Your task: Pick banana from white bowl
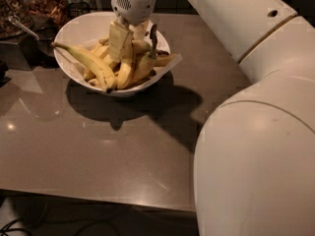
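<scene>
The white bowl (74, 28) stands at the back left of the table and holds several yellow bananas. My gripper (136, 39) reaches straight down into it from above, its wrist at the top edge of the view. Its fingers are apart: a pale finger (119, 41) on the left and another (154, 36) on the right. They straddle the top of the banana pile. The plump curved banana (127, 69) lies just under the left finger, among the others. A longer, slimmer banana (89, 62) with a black tip lies at the left of the bowl.
My arm's large white segments (256, 146) fill the right side of the view. Dark containers and a jar (19, 14) stand behind and left of the bowl. The table's front edge (98, 198) runs along the bottom.
</scene>
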Available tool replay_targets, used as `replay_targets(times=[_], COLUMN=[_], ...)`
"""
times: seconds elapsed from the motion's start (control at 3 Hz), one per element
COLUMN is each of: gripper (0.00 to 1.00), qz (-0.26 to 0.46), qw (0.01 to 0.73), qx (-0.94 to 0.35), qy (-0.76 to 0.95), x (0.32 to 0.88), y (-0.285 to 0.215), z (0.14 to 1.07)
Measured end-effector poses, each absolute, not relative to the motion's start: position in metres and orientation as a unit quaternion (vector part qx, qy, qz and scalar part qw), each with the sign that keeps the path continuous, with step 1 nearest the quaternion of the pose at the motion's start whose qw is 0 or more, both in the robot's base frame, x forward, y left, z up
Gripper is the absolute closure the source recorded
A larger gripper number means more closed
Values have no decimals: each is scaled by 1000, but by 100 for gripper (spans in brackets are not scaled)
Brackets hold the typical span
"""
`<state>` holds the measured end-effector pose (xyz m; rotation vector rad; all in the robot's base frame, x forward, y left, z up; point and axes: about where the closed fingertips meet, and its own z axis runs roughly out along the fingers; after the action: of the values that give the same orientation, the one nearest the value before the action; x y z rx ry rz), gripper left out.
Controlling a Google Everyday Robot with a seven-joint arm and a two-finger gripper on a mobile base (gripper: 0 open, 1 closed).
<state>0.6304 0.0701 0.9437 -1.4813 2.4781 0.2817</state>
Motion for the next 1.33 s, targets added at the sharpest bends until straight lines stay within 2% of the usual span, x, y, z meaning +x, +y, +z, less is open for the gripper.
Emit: replay_targets(times=[0.67,1.0,1.33], gripper=[94,100,100], qz=[96,95,75], qw=[120,123,152], qx=[-507,-507,-517], qy=[848,848,839], x=[631,630,622], y=[70,70,69], z=[944,946,960])
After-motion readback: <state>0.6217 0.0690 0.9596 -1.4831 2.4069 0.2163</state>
